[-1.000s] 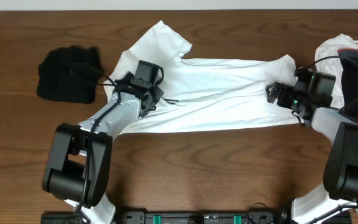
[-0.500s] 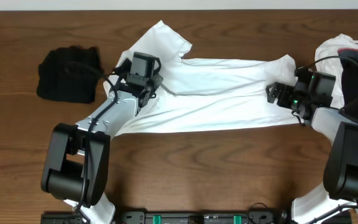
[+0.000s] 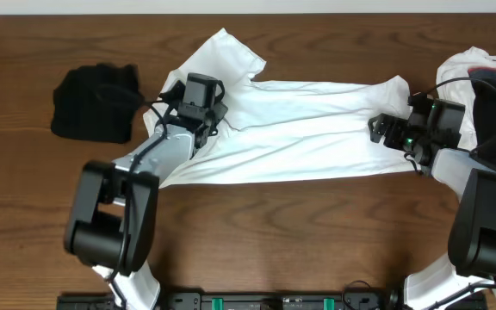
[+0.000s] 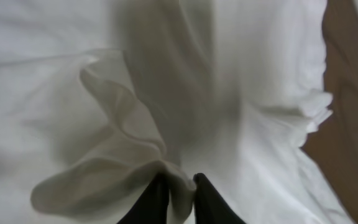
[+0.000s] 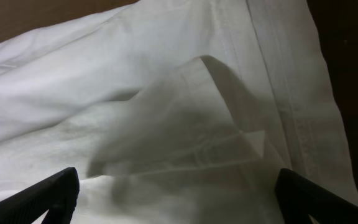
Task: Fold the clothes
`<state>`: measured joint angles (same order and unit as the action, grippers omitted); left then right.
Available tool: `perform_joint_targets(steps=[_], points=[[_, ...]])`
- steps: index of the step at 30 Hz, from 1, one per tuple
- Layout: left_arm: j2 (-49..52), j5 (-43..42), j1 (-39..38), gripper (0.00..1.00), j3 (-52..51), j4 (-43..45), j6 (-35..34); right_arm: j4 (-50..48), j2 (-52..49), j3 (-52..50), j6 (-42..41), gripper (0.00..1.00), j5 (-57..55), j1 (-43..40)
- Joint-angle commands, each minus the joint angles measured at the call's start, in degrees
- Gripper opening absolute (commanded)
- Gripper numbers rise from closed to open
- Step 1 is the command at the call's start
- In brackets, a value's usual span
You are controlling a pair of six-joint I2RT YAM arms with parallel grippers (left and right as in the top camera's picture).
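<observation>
The left tool (image 4: pixel 178 182) pinched a raised fold of the white cloth garment (image 3: pixel 317 129) on the brown wooden surface (image 3: pixel 274 224); the right tool (image 5: pixel 176 183) sat spread wide above it.

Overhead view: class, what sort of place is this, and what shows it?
Probably a robot lab bench for laundry folding: two robot arms at a wooden table, a white shirt spread across it, a black garment set aside.
</observation>
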<state>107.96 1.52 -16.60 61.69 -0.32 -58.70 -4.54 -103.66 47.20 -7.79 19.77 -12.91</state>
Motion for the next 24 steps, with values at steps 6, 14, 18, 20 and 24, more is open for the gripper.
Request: perform_joint_targets(steps=[6,14,18,20,24], points=[[0.04,0.59,0.31,0.34,1.49,6.21,14.97,1.55,-0.83,-1.14,-0.28,0.99,-1.55,-0.20],[-8.46,0.46,0.31,0.40,2.27,3.54,24.74,1.55,-0.83,-1.14,-0.28,0.99,-1.55,-0.20],[-14.95,1.38,0.39,0.40,2.27,-6.64,25.70,1.55,-0.83,-1.14,-0.28,0.99,-1.55,-0.20],[-17.11,1.60,0.66,0.40,2.25,-11.76,25.70,1.55,-0.83,-1.14,-0.28,0.99,-1.55,-0.20],[-18.82,1.77,1.92,0.41,2.25,-21.81,25.70,1.55,-0.83,-1.14,-0.28,0.99,-1.55,-0.20]])
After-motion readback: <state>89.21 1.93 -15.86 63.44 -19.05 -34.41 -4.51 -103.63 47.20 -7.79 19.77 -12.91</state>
